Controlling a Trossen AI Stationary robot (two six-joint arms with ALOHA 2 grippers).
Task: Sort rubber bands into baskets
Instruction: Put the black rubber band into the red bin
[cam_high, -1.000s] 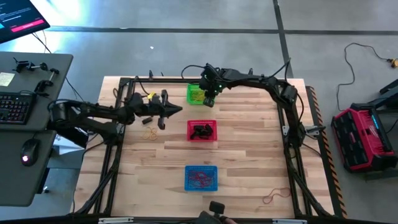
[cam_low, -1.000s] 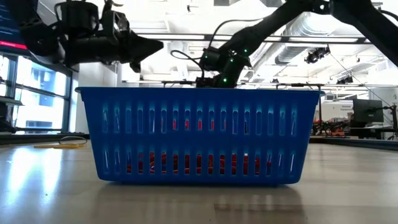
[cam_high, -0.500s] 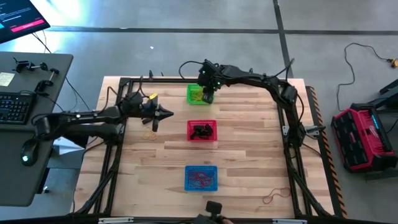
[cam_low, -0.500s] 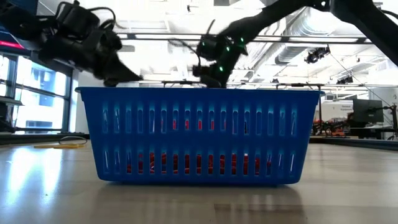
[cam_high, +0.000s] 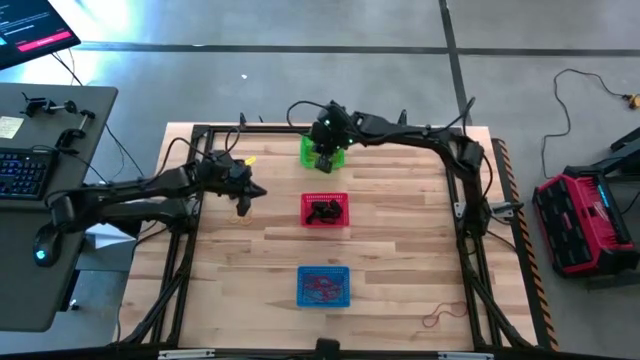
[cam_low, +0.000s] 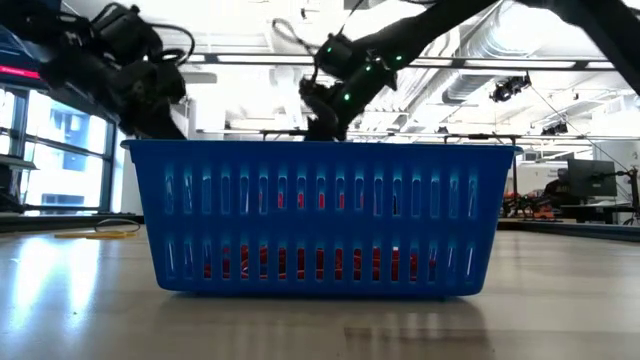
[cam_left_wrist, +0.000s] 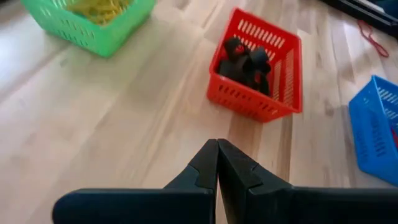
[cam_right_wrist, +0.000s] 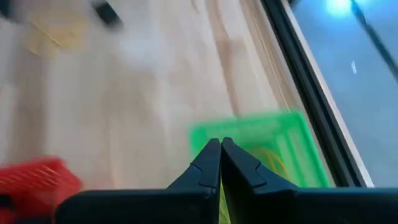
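**Both grippers shut and empty over the wooden table**

Wooden table (cam_high: 400, 250) filling the centre of the high view, framed by a dark rail; grey desk with keyboard (cam_high: 22, 172) at the left edge; red-and-black case (cam_high: 585, 220) on the floor at the right edge.

Left arm reaching in from centre left of the high view; left gripper (cam_high: 244, 203) poised above bare wood, left of the red basket; fingers (cam_left_wrist: 208, 165) pressed tip to tip in the left wrist view, nothing between them.

Right arm running up the right side of the table and bending across the top; right gripper (cam_high: 325, 162) over the green basket at top centre; fingers (cam_right_wrist: 211, 163) closed together in the right wrist view, holding nothing, with the green basket (cam_right_wrist: 261, 146) just past the tips.

Three baskets in a column down the middle of the high view, well apart from each other: green basket (cam_high: 309, 148) at the top, holding yellow-tan rubber bands (cam_left_wrist: 102, 9); red basket (cam_high: 326, 211) in the middle, holding black rubber bands (cam_left_wrist: 245, 62); blue basket (cam_high: 323, 286) at the bottom, holding red-orange rubber bands (cam_high: 322, 288), filling the centre of the low view (cam_low: 320, 215).

Small pale yellow-tan bands (cam_high: 243, 217) loose on the wood just below the left gripper; one loose red-orange band (cam_high: 433, 319) on the table at lower right of the high view, well apart from every basket.
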